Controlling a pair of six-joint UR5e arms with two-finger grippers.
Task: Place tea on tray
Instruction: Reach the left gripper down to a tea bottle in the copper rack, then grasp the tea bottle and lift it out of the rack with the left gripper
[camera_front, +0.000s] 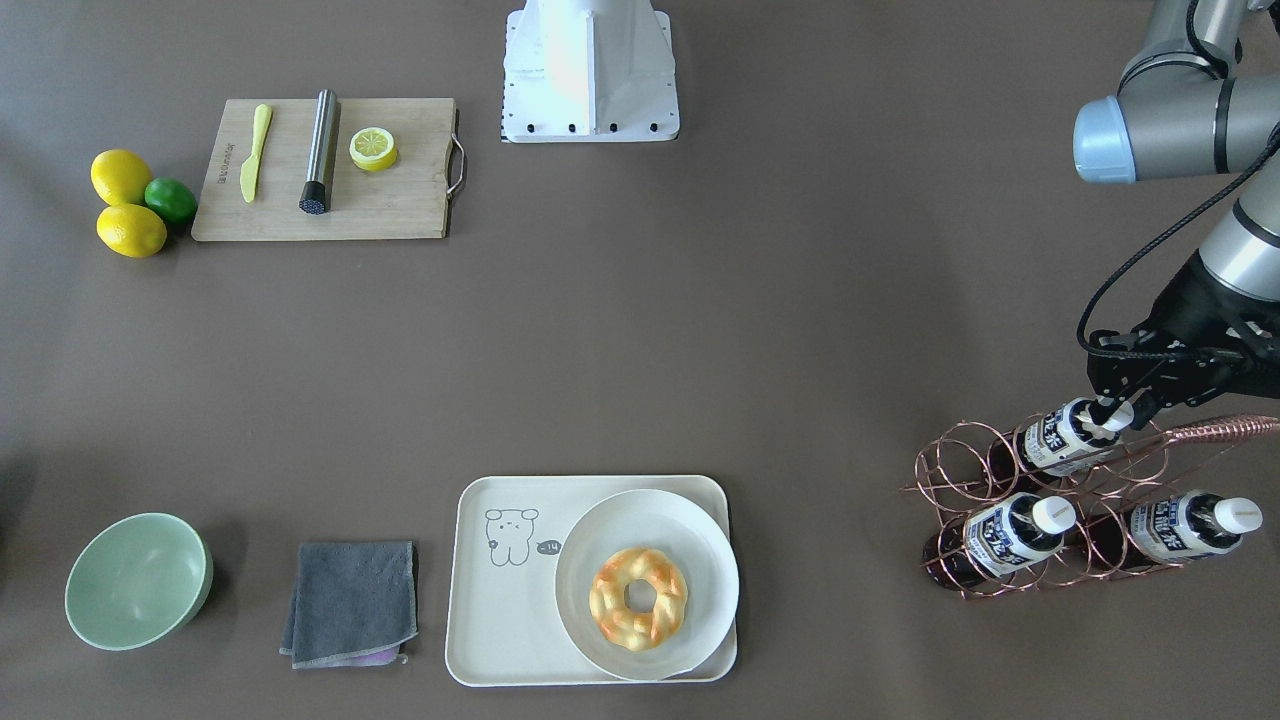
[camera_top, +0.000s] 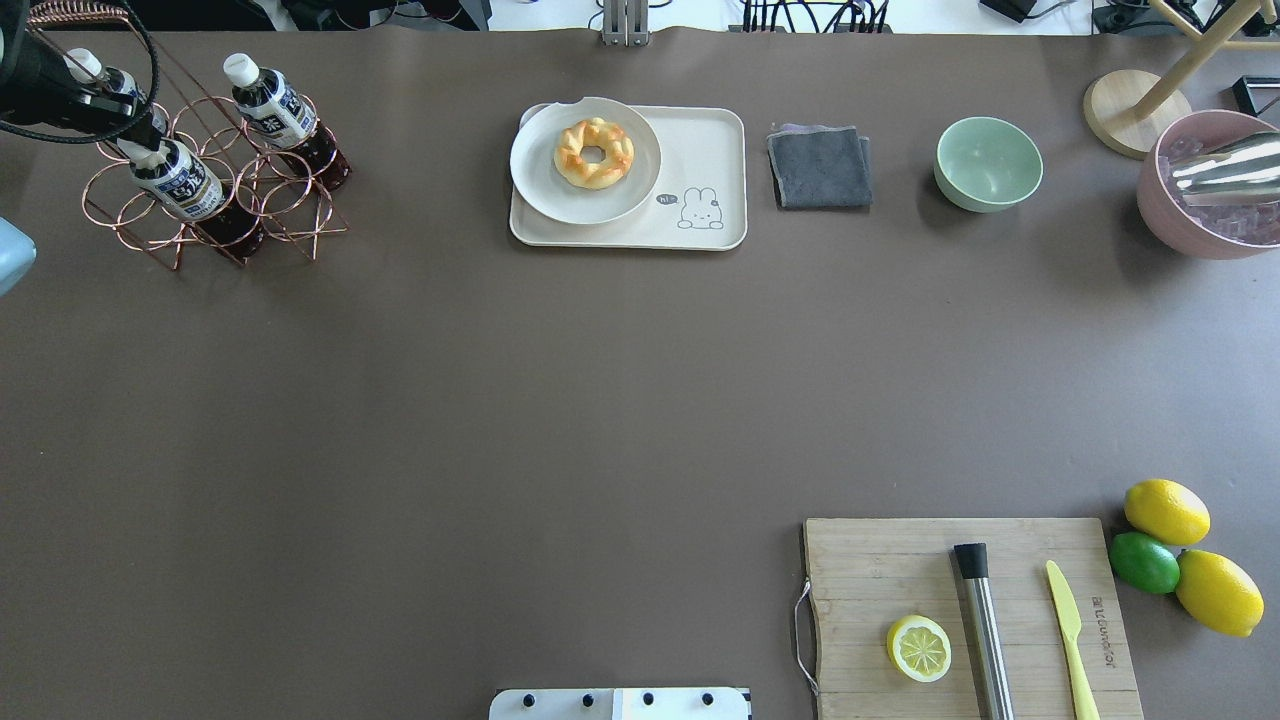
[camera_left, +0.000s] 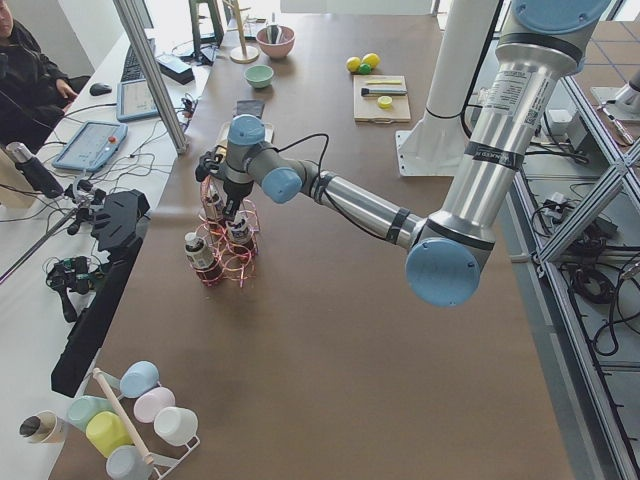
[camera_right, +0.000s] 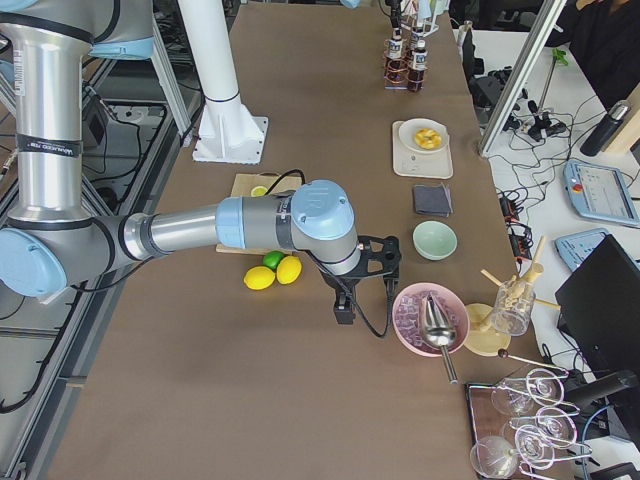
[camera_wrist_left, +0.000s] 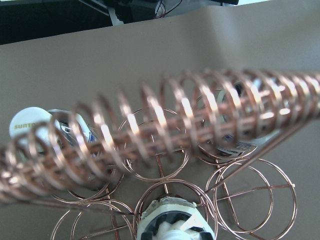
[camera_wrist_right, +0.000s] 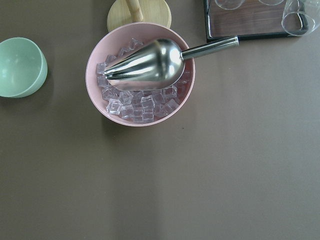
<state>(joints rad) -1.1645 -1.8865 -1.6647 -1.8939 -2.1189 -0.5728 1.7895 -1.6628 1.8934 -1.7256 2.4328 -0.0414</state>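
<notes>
Three tea bottles lie tilted in a copper wire rack (camera_front: 1090, 500) at the table's left end. My left gripper (camera_front: 1118, 410) is shut on the white cap of the tea (camera_front: 1062, 437) nearest the robot, which rests in the rack; it also shows in the overhead view (camera_top: 178, 178). The other two bottles (camera_front: 1010, 532) (camera_front: 1188, 527) lie beside it. The cream tray (camera_front: 500, 620) with the bear drawing is far from the rack. My right gripper (camera_right: 345, 312) hangs over the table near a pink ice bowl; it is open.
A round white plate (camera_front: 690, 530) with a doughnut (camera_front: 638, 598) covers one half of the tray. A grey cloth (camera_front: 350, 602) and a green bowl (camera_front: 138, 580) lie beside it. A cutting board (camera_front: 400, 200) and lemons (camera_front: 125, 205) lie near the robot. The pink ice bowl (camera_top: 1205, 185) holds a scoop.
</notes>
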